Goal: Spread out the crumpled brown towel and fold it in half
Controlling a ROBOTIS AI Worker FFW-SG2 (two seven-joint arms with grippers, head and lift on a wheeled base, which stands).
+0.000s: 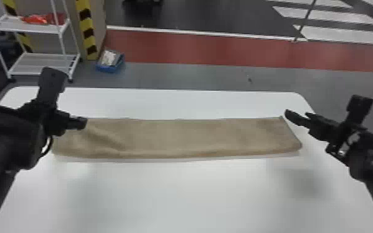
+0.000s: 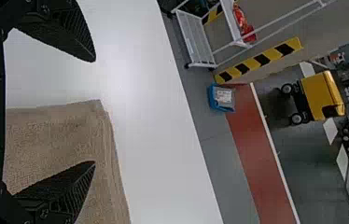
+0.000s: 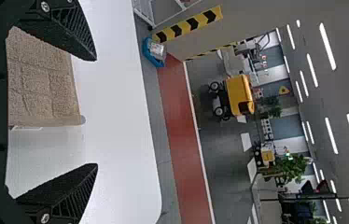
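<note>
Left gripper (image 1: 69, 97) is hanging wide open by its end of the brown towel (image 1: 179, 136), one finger overlapping the cloth in the head view, though I can't tell if it's actually touching. Right gripper (image 1: 325, 106) is sitting empty too, fingers spread, near the opposite end. So yeah, the towel's lying between the two in a long, flat strip on the white table (image 1: 176, 192), with some creases showing toward the left gripper.

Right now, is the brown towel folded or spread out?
Folded: the towel lies as a long, narrow strip across the table, and the left wrist view shows what look like layered edges.
</note>
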